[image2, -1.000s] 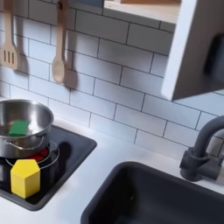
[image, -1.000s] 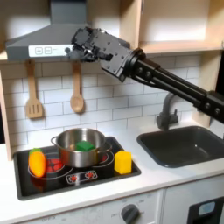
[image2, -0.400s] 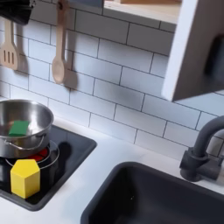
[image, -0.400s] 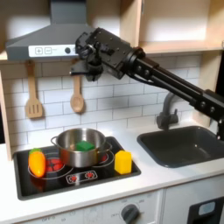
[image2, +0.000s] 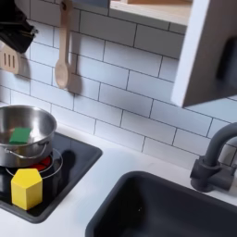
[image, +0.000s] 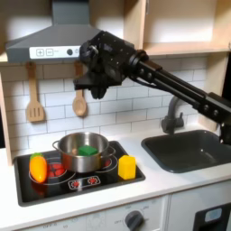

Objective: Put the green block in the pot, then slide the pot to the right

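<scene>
Green block [image: 85, 150] sits inside the pot [image: 83, 152], so the gripper [image: 94, 90] hangs above it, jaws' state unclear.

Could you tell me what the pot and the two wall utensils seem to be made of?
The pot looks like polished metal: silver with bright reflections. The spatula and spoon look like unpainted wood: matte tan, though plastic can't be ruled out.

Black cooktop [image: 90, 188]: pot [image: 83, 153], yellow block [image: 127, 167], toy vegetable [image: 38, 168].

Gripper [image2: 13, 32] cropped at edge, jaws perhaps unreadable.
</scene>
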Available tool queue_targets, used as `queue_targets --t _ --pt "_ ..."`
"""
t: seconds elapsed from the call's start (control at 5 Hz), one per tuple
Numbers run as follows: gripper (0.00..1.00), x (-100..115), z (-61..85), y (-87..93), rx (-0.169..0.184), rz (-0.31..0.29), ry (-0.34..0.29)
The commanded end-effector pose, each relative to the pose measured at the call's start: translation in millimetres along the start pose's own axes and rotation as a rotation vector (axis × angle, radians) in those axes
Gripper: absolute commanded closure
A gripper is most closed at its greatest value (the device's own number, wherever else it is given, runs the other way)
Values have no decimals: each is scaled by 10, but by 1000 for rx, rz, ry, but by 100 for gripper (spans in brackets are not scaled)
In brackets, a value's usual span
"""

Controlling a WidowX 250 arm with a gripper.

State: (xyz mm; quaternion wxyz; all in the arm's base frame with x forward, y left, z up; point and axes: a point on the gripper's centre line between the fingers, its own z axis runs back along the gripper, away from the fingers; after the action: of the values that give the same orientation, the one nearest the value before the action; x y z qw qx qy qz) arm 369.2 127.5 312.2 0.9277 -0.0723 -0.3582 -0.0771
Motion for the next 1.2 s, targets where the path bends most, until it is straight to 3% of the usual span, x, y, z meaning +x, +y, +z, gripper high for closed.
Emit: queue_targets --t 0.0,0.2,0.6,0.8,1.0 --pt "100 -277 68 -124 -56 -26 83" --pt "100 -420 175 -215 -84 -46 115" --pt "100 -632 365 -256 -100 -93 144" --pt "10 -730 396 -210 -89 -100 191" --pt "0 -707 385 -213 -92 -95 184"
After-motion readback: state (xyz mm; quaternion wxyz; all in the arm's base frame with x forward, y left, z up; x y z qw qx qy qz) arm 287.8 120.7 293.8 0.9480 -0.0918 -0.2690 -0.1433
